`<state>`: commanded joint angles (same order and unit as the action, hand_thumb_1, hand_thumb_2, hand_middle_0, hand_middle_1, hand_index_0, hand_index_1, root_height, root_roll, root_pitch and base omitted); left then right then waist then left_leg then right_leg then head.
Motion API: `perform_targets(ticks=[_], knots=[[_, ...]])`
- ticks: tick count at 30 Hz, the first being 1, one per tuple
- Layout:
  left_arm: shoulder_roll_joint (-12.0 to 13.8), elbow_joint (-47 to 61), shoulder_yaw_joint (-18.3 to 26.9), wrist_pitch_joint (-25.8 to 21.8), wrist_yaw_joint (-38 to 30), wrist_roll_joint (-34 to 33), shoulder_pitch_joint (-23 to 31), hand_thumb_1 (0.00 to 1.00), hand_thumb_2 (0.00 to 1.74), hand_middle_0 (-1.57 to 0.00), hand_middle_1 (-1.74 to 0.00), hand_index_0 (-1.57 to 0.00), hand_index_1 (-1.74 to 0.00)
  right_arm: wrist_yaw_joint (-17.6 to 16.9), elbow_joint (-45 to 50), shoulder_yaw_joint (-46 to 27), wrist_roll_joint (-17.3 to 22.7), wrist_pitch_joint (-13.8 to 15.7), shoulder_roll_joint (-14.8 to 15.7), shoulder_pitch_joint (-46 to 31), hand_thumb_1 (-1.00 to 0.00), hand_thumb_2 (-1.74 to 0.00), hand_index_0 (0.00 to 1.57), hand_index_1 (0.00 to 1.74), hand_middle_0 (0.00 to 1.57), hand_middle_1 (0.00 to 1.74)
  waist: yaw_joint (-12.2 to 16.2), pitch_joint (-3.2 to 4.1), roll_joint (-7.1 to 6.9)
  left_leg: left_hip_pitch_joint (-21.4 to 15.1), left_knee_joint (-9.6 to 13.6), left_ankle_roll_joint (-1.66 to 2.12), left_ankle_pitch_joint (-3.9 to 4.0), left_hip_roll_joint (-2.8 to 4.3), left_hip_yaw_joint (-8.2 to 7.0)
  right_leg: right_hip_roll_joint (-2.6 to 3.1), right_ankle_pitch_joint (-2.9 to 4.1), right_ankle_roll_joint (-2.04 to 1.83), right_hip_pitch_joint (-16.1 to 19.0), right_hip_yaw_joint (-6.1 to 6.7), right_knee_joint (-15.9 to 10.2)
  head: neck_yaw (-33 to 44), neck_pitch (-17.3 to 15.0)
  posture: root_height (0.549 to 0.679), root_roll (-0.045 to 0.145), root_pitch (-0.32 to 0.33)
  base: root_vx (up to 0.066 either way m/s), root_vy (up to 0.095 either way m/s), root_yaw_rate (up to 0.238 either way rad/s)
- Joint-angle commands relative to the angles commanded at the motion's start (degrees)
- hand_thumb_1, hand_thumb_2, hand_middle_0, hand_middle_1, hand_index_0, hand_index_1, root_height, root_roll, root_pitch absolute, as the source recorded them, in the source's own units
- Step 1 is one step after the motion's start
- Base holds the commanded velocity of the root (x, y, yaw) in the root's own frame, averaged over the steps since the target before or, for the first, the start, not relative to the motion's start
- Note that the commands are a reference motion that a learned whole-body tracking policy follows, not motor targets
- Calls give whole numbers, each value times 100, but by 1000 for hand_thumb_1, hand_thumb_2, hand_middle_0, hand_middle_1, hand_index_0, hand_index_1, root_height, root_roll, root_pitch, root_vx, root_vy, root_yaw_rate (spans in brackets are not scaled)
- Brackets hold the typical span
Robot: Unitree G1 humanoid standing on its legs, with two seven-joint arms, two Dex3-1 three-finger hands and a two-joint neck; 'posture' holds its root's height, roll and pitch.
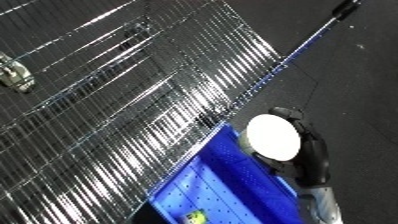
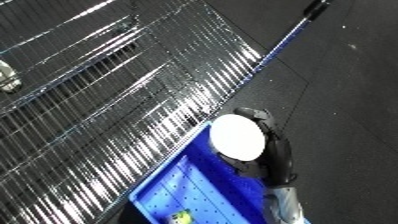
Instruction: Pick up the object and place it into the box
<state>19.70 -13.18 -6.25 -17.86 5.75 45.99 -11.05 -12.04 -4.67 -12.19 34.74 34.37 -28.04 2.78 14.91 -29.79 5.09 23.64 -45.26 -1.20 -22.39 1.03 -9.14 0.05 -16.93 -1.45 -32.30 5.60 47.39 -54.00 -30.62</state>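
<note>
A white round object [image 1: 274, 137] is held in my right hand [image 1: 311, 156], whose black fingers curl round its far and right edges. It hangs over the upper right corner of the blue bin [image 1: 213, 192], a perforated plastic bin at the bottom of the view. A small yellow-green item [image 1: 194, 216] lies on the bin's floor near the lower edge. The whole view is tilted. My left hand shows in neither view.
A shiny wire shelf [image 1: 115, 100] fills the left and middle, running up against the bin's left side. A small pale object [image 1: 16, 75] shows beneath it at the far left. The shelf's blue-edged rail and pole [image 1: 311, 40] border dark floor [image 1: 364, 90] at the right.
</note>
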Motion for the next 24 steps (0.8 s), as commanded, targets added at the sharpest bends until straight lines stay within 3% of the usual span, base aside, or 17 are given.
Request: perform_targets(ticks=[4, 9, 23, 24], knots=[[-13, -62, -78, -62, -45, 43, -71, 1000, 1740, -1570, -1740, -1570, -1740, 113, -567, -120, 345, 230, -84, -6, -700, -1218, 1099, 1218, 1099, 1218, 40, 0, 45, -43, 54, -3, -6, -21, -31, 22, 15, 1, 7, 32, -46, -198, -3, 634, 91, 72, -3, 39, -32], [11, -96, -120, -85, -87, 79, -119, 1000, 1740, -1570, -1740, -1570, -1740, 264, -976, -172, 493, 249, -220, -11, -700, -1218, 1099, 1218, 1099, 1218, 53, 0, 87, -65, 103, 6, 5, -54, -45, 21, 42, 3, 8, 50, -95, -330, 43, 635, 93, 75, -11, 16, 4], [3, -132, -101, -124, -179, 125, -144, 1000, 1740, -1570, -1740, -1570, -1740, 389, -1253, -152, 728, 288, -210, 10, 0, 0, 0, 0, 0, 0, 9, 0, 125, 3, 145, 10, 65, -103, 23, 58, 47, 43, -54, 35, -85, -265, 83, 635, 96, 82, -18, -7, 24], [4, -128, -95, -124, -179, 120, -141, 1000, 1740, -1570, -1740, -1570, -1740, 383, -1248, -148, 724, 287, -203, 6, 0, 0, 0, 0, 0, 0, 4, 0, 124, 8, 151, 12, 73, -105, 29, 59, 47, 46, -57, 31, -86, -261, 87, 635, 96, 83, -14, -23, 40]])
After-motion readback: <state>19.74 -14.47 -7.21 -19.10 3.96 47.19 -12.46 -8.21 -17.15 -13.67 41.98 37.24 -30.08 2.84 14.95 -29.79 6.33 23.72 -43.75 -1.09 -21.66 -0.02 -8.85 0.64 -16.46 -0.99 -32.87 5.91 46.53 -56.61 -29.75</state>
